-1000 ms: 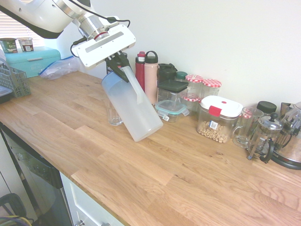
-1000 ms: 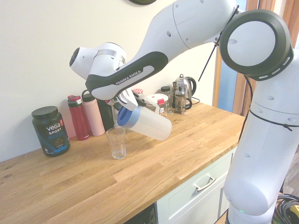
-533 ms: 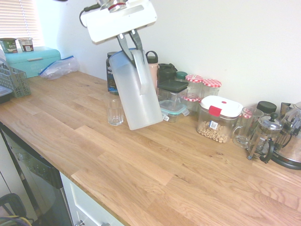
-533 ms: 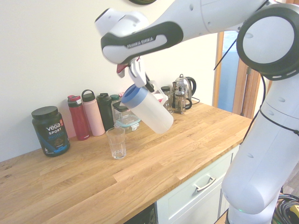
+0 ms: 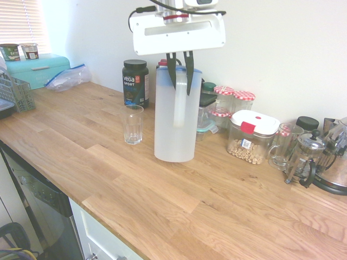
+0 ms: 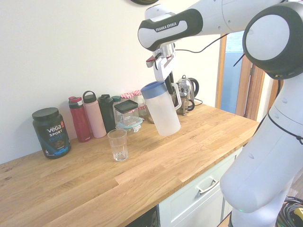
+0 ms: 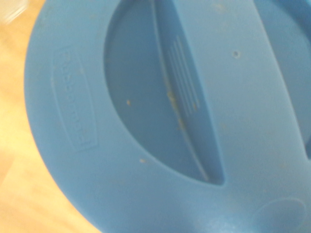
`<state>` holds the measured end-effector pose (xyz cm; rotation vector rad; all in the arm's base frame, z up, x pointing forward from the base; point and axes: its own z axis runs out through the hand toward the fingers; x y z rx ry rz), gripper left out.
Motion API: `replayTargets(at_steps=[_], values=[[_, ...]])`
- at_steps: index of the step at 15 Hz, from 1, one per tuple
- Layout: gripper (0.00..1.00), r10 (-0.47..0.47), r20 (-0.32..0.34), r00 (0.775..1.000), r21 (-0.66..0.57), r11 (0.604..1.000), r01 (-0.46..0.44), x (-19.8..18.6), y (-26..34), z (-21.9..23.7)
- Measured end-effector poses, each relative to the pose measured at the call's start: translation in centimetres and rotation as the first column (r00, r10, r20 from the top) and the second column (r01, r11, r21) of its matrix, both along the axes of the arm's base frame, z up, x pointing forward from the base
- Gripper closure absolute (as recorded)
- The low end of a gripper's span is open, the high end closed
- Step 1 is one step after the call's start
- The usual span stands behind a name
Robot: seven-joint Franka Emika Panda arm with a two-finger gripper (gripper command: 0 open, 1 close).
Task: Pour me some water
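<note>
Swinging back towards upright, the pitcher (image 5: pixel 165 122) in your first exterior view has come off the steep tilt of a second ago, when its lid end leaned over by the drinking glass (image 5: pixel 133 129). Your gripper (image 5: pixel 180 91) is closed on the white handle (image 5: pixel 179 108), with the pitcher hanging below it and the glass lower down and off to one side, well clear of the fingers. The black tub (image 5: pixel 135 84) stands farther out on that same side. From your second exterior view, the pitcher still leans, its base set forward of its blue lid (image 6: pixel 155 89), and it looks to be held above the counter (image 6: pixel 142 177). The lid is just beside the gripper and apart from the glass, so you are likely past a pour or between tries. You can't tell how much water, if any, is in the glass; check that before you set the pitcher down. In your wrist view, the lid fills most of the space in front of the gripper, and you can't make out the water. Lowering it too soon while tilted could rock the base.
</note>
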<state>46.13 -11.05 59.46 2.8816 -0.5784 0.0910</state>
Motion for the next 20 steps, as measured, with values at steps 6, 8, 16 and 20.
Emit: replayTargets(at_steps=[6,8,16,20], values=[[1.0,-0.3,0.138,0.944,0.126,0.951,0.284,-0.1,-5.4,-4.2],[1.0,-0.387,0.194,0.901,0.167,0.918,0.359,0.3,-6.2,-5.5],[1.0,-0.455,0.248,0.855,0.136,0.89,0.435,0.1,-6.8,-8.2],[0.0,-0.456,0.233,0.859,0.131,0.89,0.437,0.0,-6.7,-8.5]])
